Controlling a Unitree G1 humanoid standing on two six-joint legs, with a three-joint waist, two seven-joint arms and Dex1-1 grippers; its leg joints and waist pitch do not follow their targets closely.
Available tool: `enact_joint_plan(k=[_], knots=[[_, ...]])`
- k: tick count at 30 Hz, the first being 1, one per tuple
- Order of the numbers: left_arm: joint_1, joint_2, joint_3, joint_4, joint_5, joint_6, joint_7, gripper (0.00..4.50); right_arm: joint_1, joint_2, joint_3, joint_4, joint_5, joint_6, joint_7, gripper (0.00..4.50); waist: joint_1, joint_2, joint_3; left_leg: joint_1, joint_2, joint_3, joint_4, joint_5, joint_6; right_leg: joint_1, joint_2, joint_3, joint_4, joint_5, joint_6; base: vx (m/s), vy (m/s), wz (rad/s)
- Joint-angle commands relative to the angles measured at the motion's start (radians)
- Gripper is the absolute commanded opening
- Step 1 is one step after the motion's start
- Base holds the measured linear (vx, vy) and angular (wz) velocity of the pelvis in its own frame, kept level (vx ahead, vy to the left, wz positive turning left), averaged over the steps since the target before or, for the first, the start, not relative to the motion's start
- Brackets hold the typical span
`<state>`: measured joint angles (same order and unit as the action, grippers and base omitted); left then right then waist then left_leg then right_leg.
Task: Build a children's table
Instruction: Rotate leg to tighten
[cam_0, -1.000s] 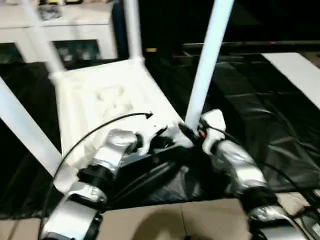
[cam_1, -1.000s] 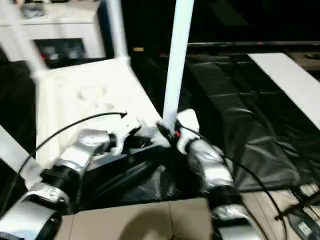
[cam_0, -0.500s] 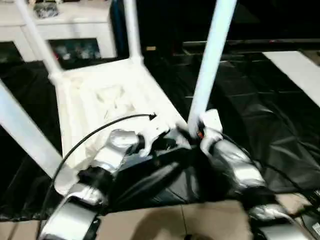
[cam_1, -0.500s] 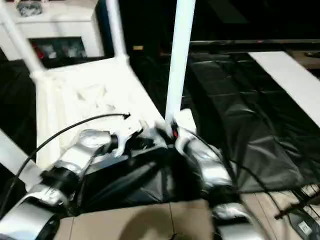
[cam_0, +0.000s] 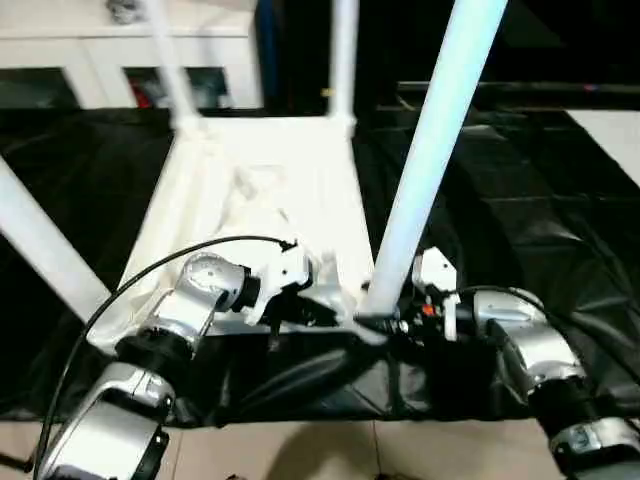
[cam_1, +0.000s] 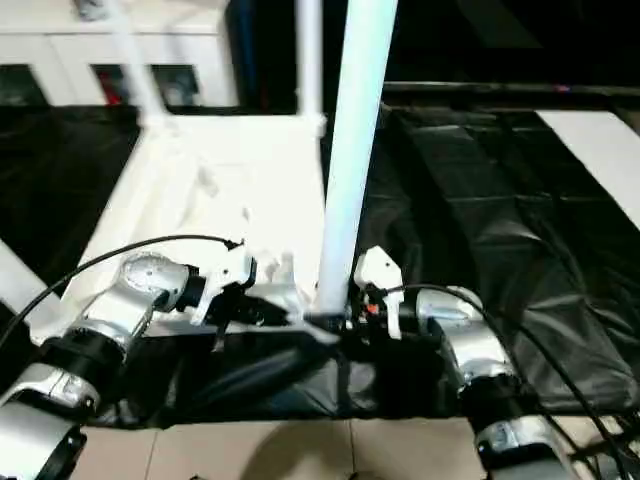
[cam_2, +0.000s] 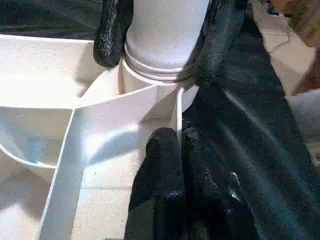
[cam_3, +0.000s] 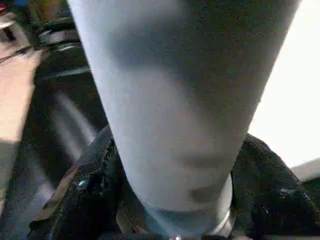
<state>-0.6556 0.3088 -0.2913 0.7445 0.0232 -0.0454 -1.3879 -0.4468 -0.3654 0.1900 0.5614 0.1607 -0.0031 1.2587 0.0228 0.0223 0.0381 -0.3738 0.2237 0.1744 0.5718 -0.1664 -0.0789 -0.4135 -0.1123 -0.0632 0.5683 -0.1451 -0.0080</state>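
The children's table lies upside down: its white tabletop (cam_0: 260, 190) rests on black sheeting with the ribbed underside up. Four white legs stand in the corner sockets. The near right leg (cam_0: 425, 170) rises from its socket (cam_2: 155, 80). My right gripper (cam_0: 385, 322) is shut around that leg's base, one black finger (cam_2: 112, 30) on each side of it. My left gripper (cam_2: 170, 150) is shut on a thin white rib of the tabletop beside that socket. The far right leg (cam_0: 343, 55), far left leg (cam_0: 168, 55) and near left leg (cam_0: 40, 250) stand untouched.
Black sheeting (cam_0: 520, 200) covers the ground around the tabletop. A white cabinet (cam_0: 100, 60) with glass doors stands at the back left. A white board (cam_0: 615, 125) lies at the far right. Light floor (cam_0: 300, 450) shows along the near edge.
The camera has shifted, so the whole picture moved. Both grippers stay at the near right corner. My right forearm now lies lower and more level beside the leg's base.
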Motion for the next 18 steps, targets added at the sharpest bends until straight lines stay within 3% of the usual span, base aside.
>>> enact_joint_plan(k=[1,6,12,18], knots=[[-0.035,0.012,-0.010,0.019,0.011,-0.016,-0.015,0.00,-0.012,-0.007,0.034,-0.011,0.005,0.018,0.077,2.62,-0.001,-0.007,-0.063,0.012,-0.001,0.021,-0.062,-0.281,0.081,0.054,-0.007,0.017,-0.050,-0.226,-0.242,0.000,0.000,0.00],[-0.057,0.014,-0.013,0.050,0.016,-0.026,-0.040,0.00,-0.025,-0.012,0.068,-0.019,0.016,0.048,0.141,2.61,0.012,-0.007,-0.062,0.013,-0.001,0.020,-0.062,-0.290,0.064,0.052,-0.009,0.019,-0.049,-0.243,-0.235,0.000,0.000,0.00],[-0.067,0.017,-0.015,0.070,0.007,-0.030,-0.056,0.00,-0.020,-0.008,0.073,-0.025,0.021,0.058,0.165,2.61,0.012,-0.006,-0.063,0.012,-0.002,0.019,-0.062,-0.301,0.056,0.053,-0.008,0.018,-0.049,-0.252,-0.231,0.000,0.000,0.00],[-0.071,-0.004,0.015,0.086,0.001,-0.020,0.024,0.00,-0.013,0.030,0.028,-0.011,0.026,0.047,0.047,2.61,0.012,-0.002,-0.063,0.012,-0.002,0.018,-0.062,-0.299,0.053,0.054,-0.007,0.017,-0.047,-0.230,-0.239,0.000,0.000,0.00]])
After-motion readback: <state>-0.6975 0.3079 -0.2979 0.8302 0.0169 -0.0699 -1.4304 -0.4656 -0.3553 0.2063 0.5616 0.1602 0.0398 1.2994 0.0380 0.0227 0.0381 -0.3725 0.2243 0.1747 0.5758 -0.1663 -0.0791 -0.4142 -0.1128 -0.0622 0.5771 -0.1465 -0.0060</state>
